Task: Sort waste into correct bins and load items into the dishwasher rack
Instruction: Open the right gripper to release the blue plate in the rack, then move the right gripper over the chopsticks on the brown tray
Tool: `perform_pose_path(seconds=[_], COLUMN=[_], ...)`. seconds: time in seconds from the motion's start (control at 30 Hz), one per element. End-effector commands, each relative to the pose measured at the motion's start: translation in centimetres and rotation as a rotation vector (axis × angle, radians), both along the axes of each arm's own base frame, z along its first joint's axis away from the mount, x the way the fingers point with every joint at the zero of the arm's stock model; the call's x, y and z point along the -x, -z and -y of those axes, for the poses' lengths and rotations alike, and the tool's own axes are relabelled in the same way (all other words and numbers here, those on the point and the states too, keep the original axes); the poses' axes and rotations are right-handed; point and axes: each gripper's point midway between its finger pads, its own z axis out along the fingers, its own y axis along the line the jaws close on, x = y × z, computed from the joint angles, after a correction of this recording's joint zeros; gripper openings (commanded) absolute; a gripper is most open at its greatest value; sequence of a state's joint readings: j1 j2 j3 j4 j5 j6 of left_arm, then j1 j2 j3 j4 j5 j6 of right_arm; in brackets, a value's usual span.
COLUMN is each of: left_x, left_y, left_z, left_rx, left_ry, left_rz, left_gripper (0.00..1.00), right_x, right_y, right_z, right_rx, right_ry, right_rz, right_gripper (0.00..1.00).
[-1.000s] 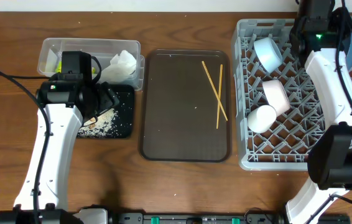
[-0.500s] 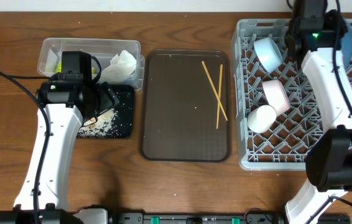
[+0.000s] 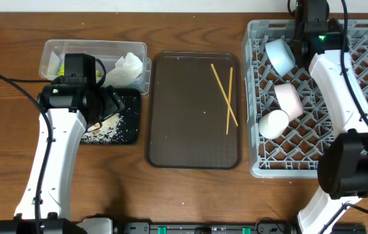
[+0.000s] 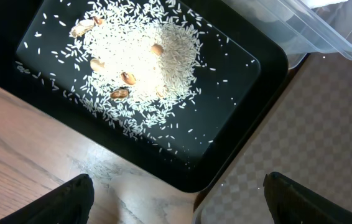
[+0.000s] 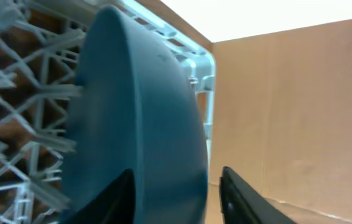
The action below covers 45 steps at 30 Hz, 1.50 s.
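Overhead, two robot arms work at a wooden table. On the far right sits the grey rack (image 3: pixel 251 130), holding a light blue bowl (image 3: pixel 279 54), a white bowl (image 3: pixel 288 99) and a cup (image 3: pixel 273 123), all lying among the pegs.

The right arm reaches over the rack's back edge. Its wrist camera shows the dark blue dish (image 5: pixel 138 124) standing on edge among the pegs. The right gripper (image 5: pixel 173 199) has its fingers apart, with the dish's rim between them. One finger seems clear of the dish; whether the other touches it is hard to tell.

In the middle, a brown tray (image 3: pixel 184 130) carries two crossed chopsticks (image 3: pixel 226 97).

At left, a clear tub (image 3: pixel 93 47) holds a wrapper (image 3: pixel 55 64) and a tissue (image 3: pixel 129 68). Just in front of it, a black tray (image 4: pixel 238 112) holds rice (image 4: pixel 145 62). The left gripper (image 4: pixel 176 202) hovers above this tray's near corner, fingers wide apart and empty.
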<state>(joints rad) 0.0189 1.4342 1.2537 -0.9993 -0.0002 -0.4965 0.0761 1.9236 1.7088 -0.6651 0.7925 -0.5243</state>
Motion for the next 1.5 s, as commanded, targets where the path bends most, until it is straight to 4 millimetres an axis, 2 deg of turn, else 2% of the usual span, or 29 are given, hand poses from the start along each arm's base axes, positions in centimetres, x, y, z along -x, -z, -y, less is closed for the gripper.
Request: perform_pose_path(seconds=[0.0,0.13,0.23,0.4,0.5,0.63,0.7,0.8,0.9,1.2,1.23,1.33,1.47], left_x=[-0.2,-0.2,-0.2,-0.2,-0.2,-0.2,-0.2,-0.2,-0.2,-0.2,-0.2,-0.2,-0.2], left_y=[-0.9,-0.9,-0.9,-0.9,-0.9,-0.9,-0.9,-0.9,-0.9,-0.9,-0.9,-0.9,-0.9], left_z=[-0.3,-0.3,-0.3,-0.3,-0.3,-0.3,-0.3,-0.3,-0.3,-0.3,-0.3,-0.3,-0.3], left_rx=[-0.014,-0.014,-0.014,-0.014,-0.014,-0.014,-0.014,-0.014,-0.014,-0.014,-0.014,-0.014,-0.014], left_ry=[-0.002,-0.002,-0.002,-0.002,-0.002,-0.002,-0.002,-0.002,-0.002,-0.002,-0.002,-0.002,-0.002], left_rz=[0.023,0.023,0.023,0.024,0.023,0.023,0.023,0.023,0.024,0.023,0.023,0.023,0.023], left_gripper=[0.9,0.9,0.9,0.9,0.9,0.9,0.9,0.9,0.9,0.9,0.9,0.9,0.9], right_x=[-0.2,-0.7,-0.8,-0.5,-0.2,0.4,0.8,1.7,2.9,4.2,4.2,4.2,4.4], right_y=[0.7,-0.9,-3.1,-6.6,-7.9,-8.6,-8.4,-7.5,-6.5,-5.6,-5.3,-3.3,0.8], right_z=[-0.2,-0.2,-0.5,-1.7,-3.7,-8.6,-11.6,-16.2,-20.0,-24.1,-24.5,-26.0,-28.4], right_rx=[-0.045,-0.051,-0.072,-0.152,-0.272,-0.497,-0.624,-0.798,-0.938,-1.053,-1.052,-1.053,-1.043], right_ry=[0.019,0.028,0.025,-0.034,-0.085,-0.188,-0.238,-0.302,-0.348,-0.34,-0.343,-0.338,-0.315], right_rz=[0.027,0.104,0.179,0.278,0.336,0.364,0.352,0.295,0.219,0.168,0.156,0.102,0.001], right_gripper=[0.53,0.64,0.71,0.76,0.75,0.78,0.8,0.98,0.99,0.99,0.96,0.89,0.77])
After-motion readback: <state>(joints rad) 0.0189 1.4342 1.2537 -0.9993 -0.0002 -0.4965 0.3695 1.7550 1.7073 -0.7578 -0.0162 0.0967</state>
